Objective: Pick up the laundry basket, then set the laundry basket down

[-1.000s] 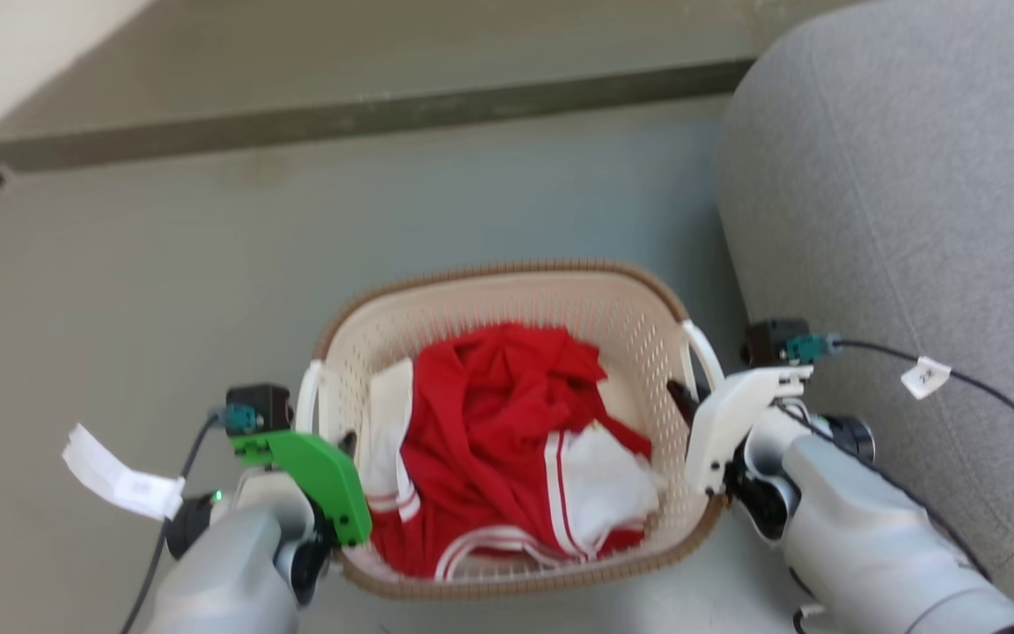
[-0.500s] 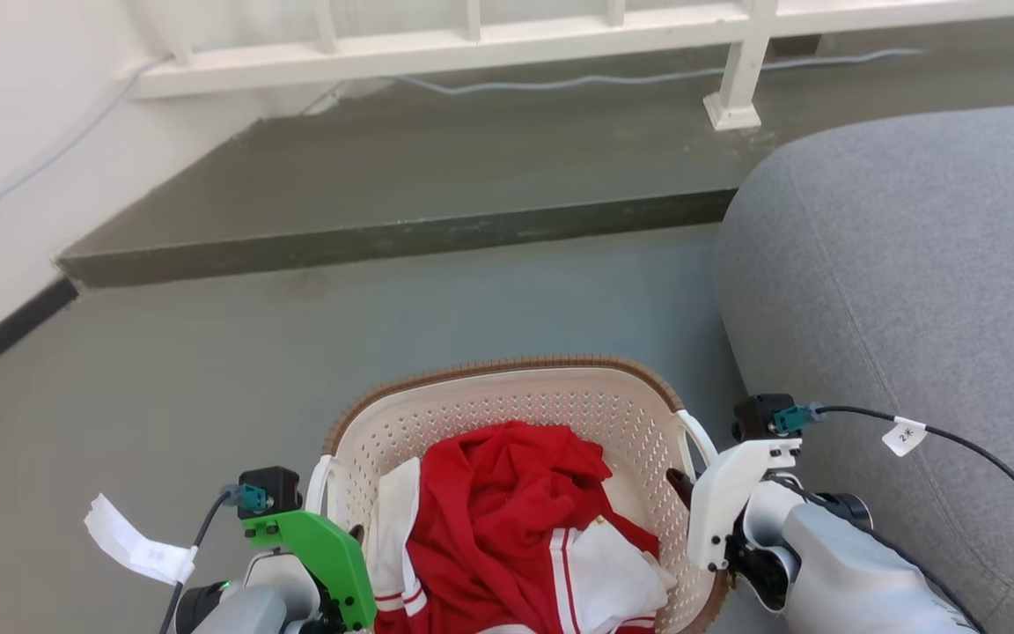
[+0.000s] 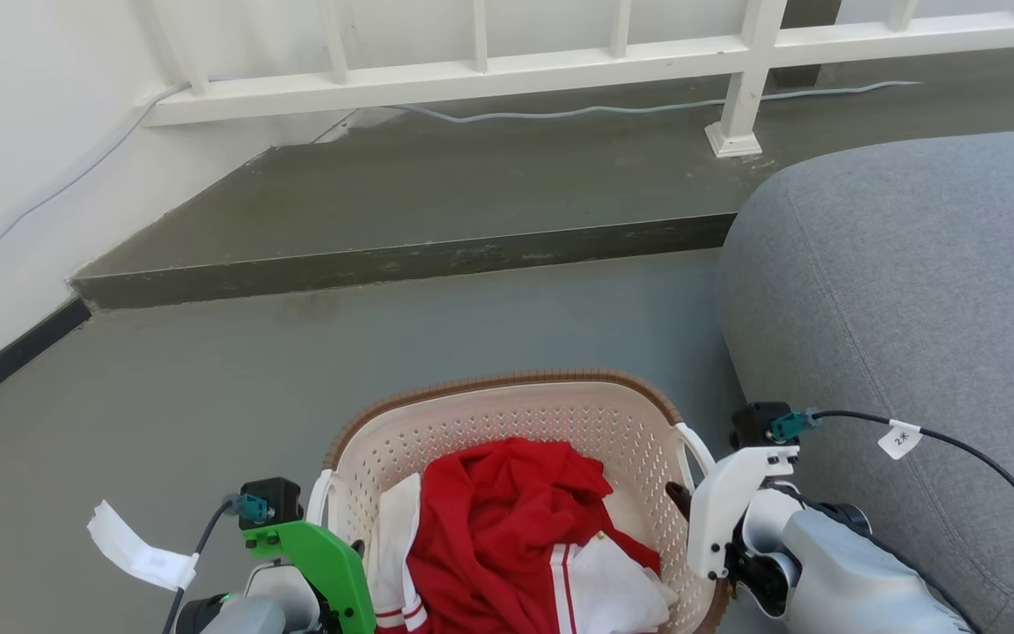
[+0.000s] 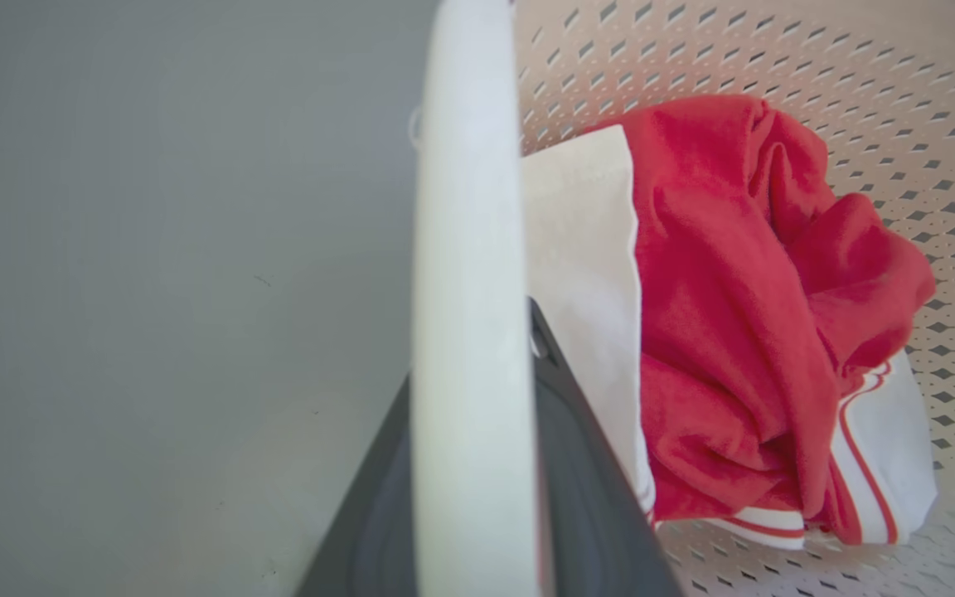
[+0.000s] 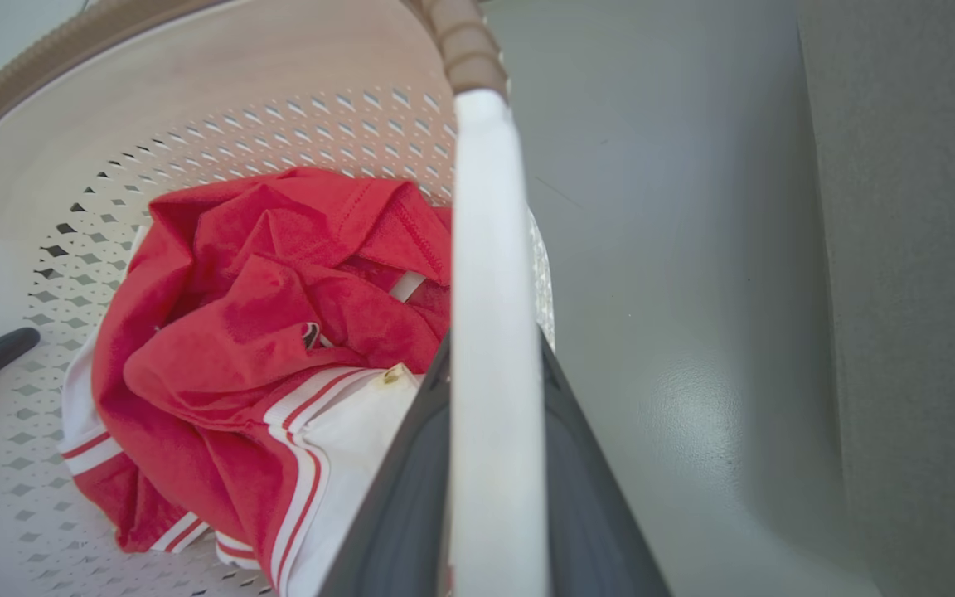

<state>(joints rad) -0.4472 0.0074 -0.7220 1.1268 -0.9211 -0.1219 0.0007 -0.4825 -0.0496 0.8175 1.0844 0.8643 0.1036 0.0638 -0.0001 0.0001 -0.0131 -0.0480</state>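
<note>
hanging between the arms, the laundry basket (image 3: 507,418) lies long axis left to right, the left gripper (image 4: 469,348) pinching its left handle (image 4: 465,207) and the right gripper (image 5: 490,340) pinching its right handle (image 5: 486,207), so neither arm is nearer and both must move level together. it seems held above the grey floor (image 3: 208,396), close beside the grey sofa (image 3: 912,264). the right tag (image 3: 900,438) shows a "2" and a mark too small to read; the left tag (image 3: 133,555) is illegible.

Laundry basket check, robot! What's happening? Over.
Left gripper and right gripper shut on the handles of the laundry basket. Red and white clothes inside. Grey sofa close on the right, step ahead. Over.
</note>
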